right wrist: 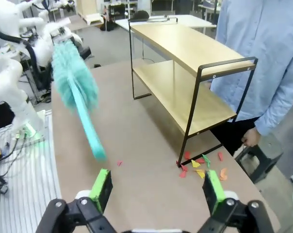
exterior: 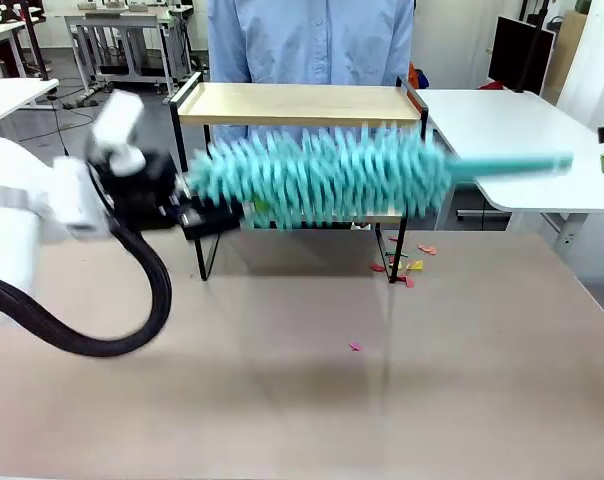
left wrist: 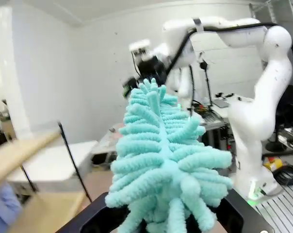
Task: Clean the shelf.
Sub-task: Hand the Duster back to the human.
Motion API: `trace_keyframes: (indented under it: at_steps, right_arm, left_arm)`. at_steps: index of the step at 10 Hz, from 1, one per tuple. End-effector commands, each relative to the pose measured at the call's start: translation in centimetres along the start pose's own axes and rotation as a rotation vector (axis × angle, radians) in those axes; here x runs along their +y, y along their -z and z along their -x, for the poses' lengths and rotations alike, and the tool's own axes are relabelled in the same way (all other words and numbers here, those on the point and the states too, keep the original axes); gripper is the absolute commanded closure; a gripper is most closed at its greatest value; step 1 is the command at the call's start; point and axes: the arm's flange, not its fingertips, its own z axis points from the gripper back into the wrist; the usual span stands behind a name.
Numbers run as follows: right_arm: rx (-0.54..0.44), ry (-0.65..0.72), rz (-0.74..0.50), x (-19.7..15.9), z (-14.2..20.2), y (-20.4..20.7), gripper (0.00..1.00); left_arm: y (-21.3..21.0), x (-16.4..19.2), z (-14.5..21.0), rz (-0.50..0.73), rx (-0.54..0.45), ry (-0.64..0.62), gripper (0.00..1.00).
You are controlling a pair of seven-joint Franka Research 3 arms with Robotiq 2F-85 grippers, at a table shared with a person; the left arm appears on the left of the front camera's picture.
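The shelf (exterior: 302, 103), two light wooden boards in a black frame, stands at the far side of the table. My left gripper (exterior: 197, 215) is shut on one end of a fluffy teal duster (exterior: 322, 175). The duster lies level in front of the shelf's lower board and is blurred with motion, its bare handle (exterior: 512, 165) pointing right. In the left wrist view the duster (left wrist: 166, 165) rises from between the fingers, with the shelf (left wrist: 20, 153) blurred at the left. My right gripper (right wrist: 156, 191) hovers open above the table, facing the shelf (right wrist: 190, 48) and the duster (right wrist: 76, 87).
Small coloured paper scraps (exterior: 402, 262) lie on the table by the shelf's right front leg (right wrist: 200, 165), and one pink scrap (exterior: 355, 347) lies nearer the middle. A person in a light blue shirt (exterior: 312, 40) stands behind the shelf. White tables (exterior: 522, 130) stand at the right.
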Motion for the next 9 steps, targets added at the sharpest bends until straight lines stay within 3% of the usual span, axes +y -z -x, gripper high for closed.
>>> trace_keyframes:
  at_steps: [1, 3, 5, 6, 9]
  right_arm:
    - [-0.026, -0.027, -0.002, -0.4, -0.1, 0.1, 0.0]
    - [-0.026, -0.027, -0.002, -0.4, -0.1, 0.1, 0.0]
    - [-0.026, -0.027, -0.002, -0.4, -0.1, 0.1, 0.0]
    - [-0.026, -0.027, -0.002, -0.4, -0.1, 0.1, 0.0]
    - [-0.026, -0.027, -0.002, -0.4, -0.1, 0.1, 0.0]
  left_arm:
    - [-2.1, -2.6, -7.6, -0.167, 0.004, 0.056, 0.82]
    - [-6.6, -4.0, -13.3, -0.37, -0.078, 0.102, 0.82]
    - [-13.0, -5.5, -16.1, -0.651, -0.125, 0.161, 0.82]
    - [-16.3, -6.0, -16.2, -0.813, -0.111, 0.175, 0.82]
    - [-24.7, -6.9, -12.8, -1.052, -0.147, 0.091, 0.82]
